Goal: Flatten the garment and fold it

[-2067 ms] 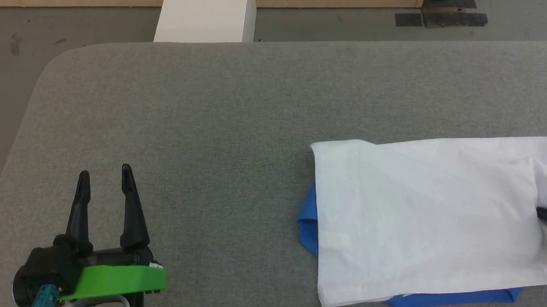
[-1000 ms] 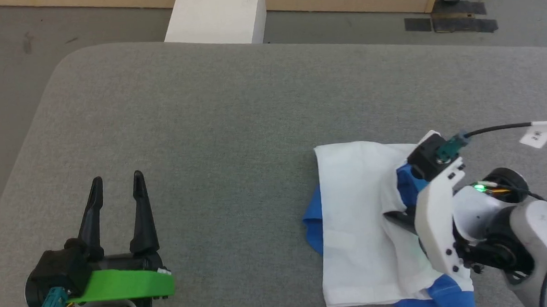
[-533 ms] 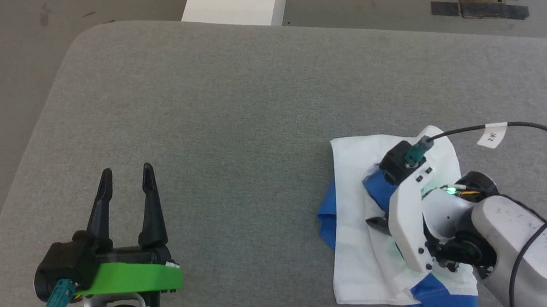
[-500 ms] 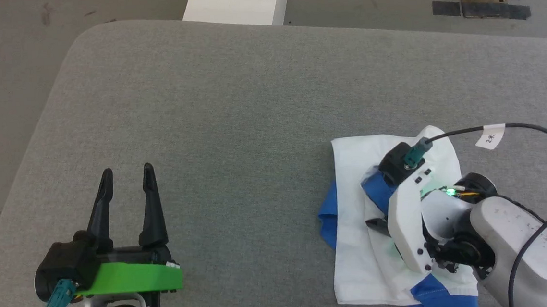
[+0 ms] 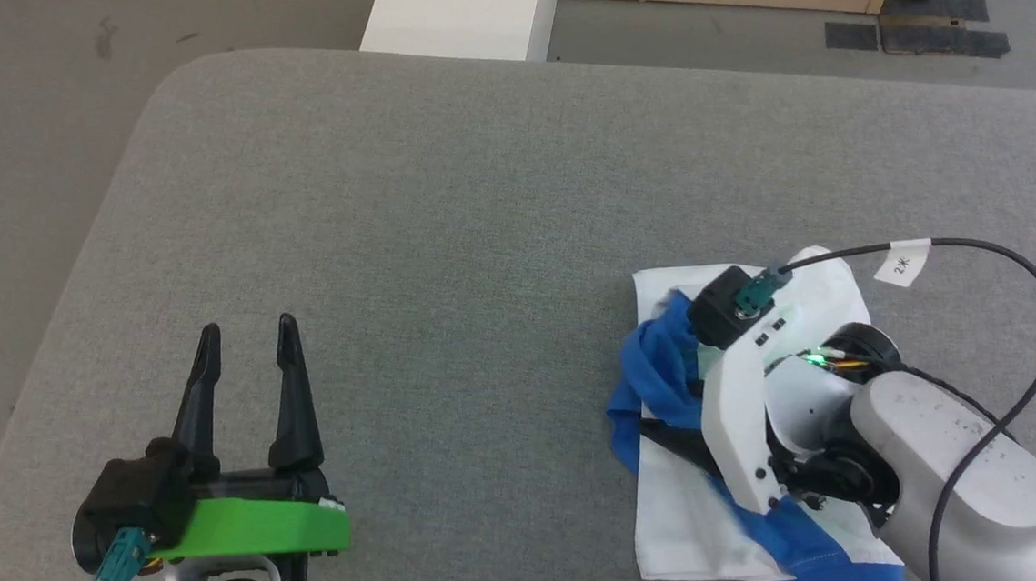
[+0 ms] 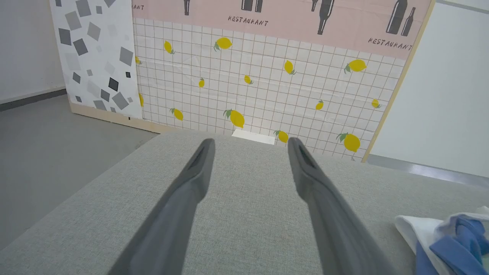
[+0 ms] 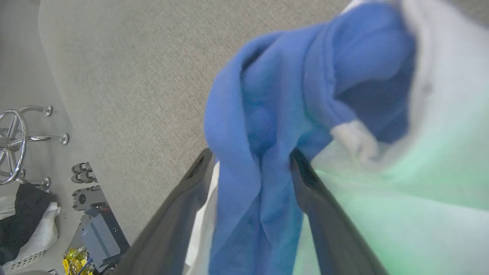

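garment [image 5: 676, 525]: lying on the counter [image 5: 433, 242], toward the robot's right, bunched into a white-and-blue heap; not yet a tidy fold.
right end effector [image 7: 250, 154]: fingers spread apart; the blue sleeve [image 7: 267, 95] is draped loosely between them, not pinched.
left end effector [image 5: 247, 326]: wide open, empty, over bare counter well apart from the garment.
step in hand: judged to be letting go of the carried-over part.
done well: the fingers should be drawn back along their own line, low and slow, so that the sleeve is not dragged.
risk: cloth may be snagged on a finger and the fold pulled open.
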